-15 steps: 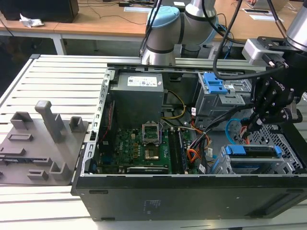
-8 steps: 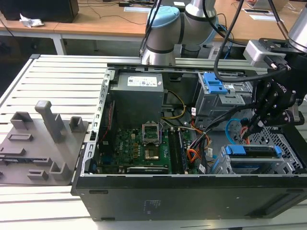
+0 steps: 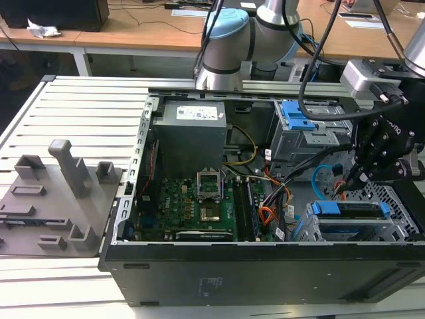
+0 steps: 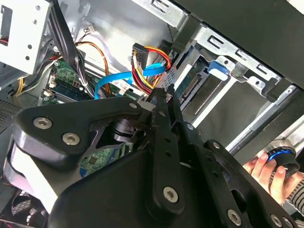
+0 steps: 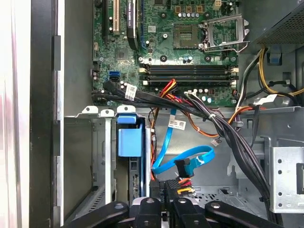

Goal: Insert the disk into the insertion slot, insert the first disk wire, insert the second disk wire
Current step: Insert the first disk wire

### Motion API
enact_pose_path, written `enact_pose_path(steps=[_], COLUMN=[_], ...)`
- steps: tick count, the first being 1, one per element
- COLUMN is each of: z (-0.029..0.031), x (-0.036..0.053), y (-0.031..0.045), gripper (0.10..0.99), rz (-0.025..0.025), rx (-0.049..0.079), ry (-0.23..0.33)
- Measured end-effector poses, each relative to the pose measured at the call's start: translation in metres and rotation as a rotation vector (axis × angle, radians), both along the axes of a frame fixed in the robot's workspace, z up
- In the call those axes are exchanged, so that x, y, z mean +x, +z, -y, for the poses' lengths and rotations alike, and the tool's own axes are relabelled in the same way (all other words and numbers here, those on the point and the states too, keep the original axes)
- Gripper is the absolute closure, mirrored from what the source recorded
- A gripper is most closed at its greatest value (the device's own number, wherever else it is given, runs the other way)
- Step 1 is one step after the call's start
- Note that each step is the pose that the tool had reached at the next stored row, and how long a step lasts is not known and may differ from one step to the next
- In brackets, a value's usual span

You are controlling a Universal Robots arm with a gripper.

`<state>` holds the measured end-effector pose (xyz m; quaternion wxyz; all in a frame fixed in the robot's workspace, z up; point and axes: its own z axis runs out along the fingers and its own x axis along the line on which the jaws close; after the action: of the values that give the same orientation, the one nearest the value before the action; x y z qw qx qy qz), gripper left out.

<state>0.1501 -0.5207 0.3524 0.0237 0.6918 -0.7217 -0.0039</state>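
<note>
The jaws (image 5: pixel 165 191) are sitting pinched narrow, and they look to be gripping the black plug of the disk wire (image 5: pixel 185 189), its red, yellow and orange strands trailing off to one side. In the second wrist view those same strands are running up to another black plug above the fingertips (image 4: pixel 161 97). Just beyond, a flat blue cable (image 5: pixel 190 156) is looping loose over the case floor. The disk (image 3: pixel 348 210) is already lying inside the insertion slot (image 3: pixel 398 219), its blue rail showing along the top, right beside the jaws. In the exterior view the gripper is hanging over the case's right-hand corner, just above that perforated cage. Further in, the green motherboard (image 3: pixel 186 199) is filling the middle of the open case, with the boxy cage with blue tabs (image 3: pixel 302 129) and the grey power supply (image 3: pixel 189 133) behind it. The case is resting on a slatted table (image 3: pixel 86 106). A person's hand (image 4: pixel 261 166) is holding a blue-ringed knob outside the case.
</note>
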Motion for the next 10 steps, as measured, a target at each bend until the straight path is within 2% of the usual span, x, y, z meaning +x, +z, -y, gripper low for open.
enact_pose_path(steps=[2,10], z=[0.0035,0.0114], x=[0.0,0.0], y=[-0.0001,-0.0006], gripper=[0.922,0.922], rz=[0.0,0.0], rx=[0.0,0.0], ry=[0.0,0.0])
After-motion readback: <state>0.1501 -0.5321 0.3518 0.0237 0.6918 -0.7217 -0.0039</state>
